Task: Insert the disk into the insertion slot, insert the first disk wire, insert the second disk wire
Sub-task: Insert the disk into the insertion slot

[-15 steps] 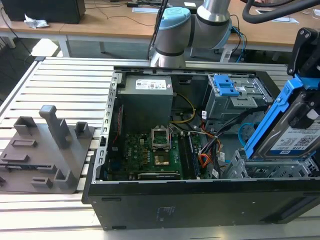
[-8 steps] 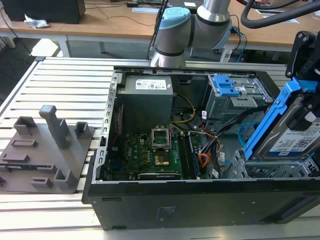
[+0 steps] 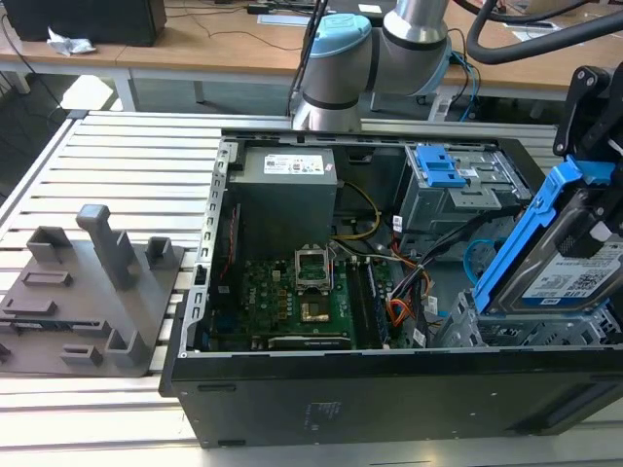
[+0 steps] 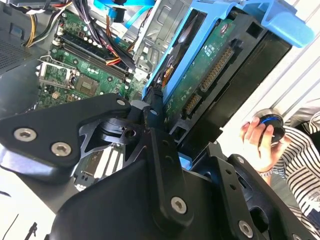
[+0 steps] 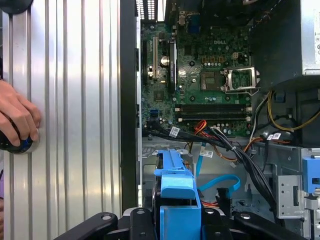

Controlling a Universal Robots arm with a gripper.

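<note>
I see the gripper (image 5: 177,217) clamped on the disk (image 3: 565,263), which is tilted over the slot (image 3: 506,331) at the case's (image 3: 389,399) end on the exterior view's right. I can't read its white-and-blue label.

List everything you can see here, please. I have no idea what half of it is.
computer case: one, black, open, lying on the slatted metal table
motherboard: one, green, on the case floor
power supply: one, grey, at the far side of the case
metal bay: one, grey with a blue latch, far corner at the exterior view's right
insertion slot: one, grey perforated cage, near corner at the exterior view's right
disk: one, silver in a blue caddy, tilted over the insertion slot
cables: several, orange, blue, black, yellow, inside the case
fixture block: one, grey, exterior view's left
hand: one, a person's, on a dark round thing
arm: one, silver and light blue, behind the case
gripper: one, black, shut on the disk
</note>
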